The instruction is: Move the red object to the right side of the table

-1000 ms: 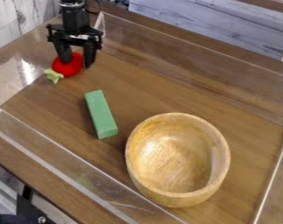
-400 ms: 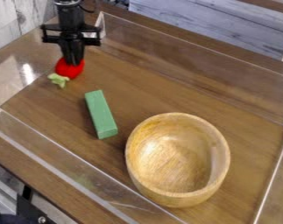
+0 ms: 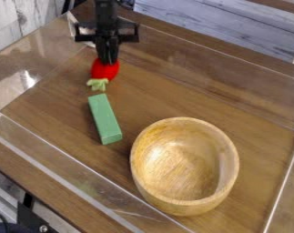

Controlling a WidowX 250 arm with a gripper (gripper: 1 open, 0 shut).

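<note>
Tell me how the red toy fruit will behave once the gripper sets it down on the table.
The red object looks rounded, so it may roll a little on the smooth table. It seems small and probably light, since the gripper pinches it shut easily. Its green stem sticks out and might stop a roll.

We note the table: dark wood-grain, slight sheen. Clear glossy acrylic walls. Wooden bowl: pale grain, smooth satin. Green block: matt. Red object: smooth, plastic-like. Gripper: matt black.
</note>
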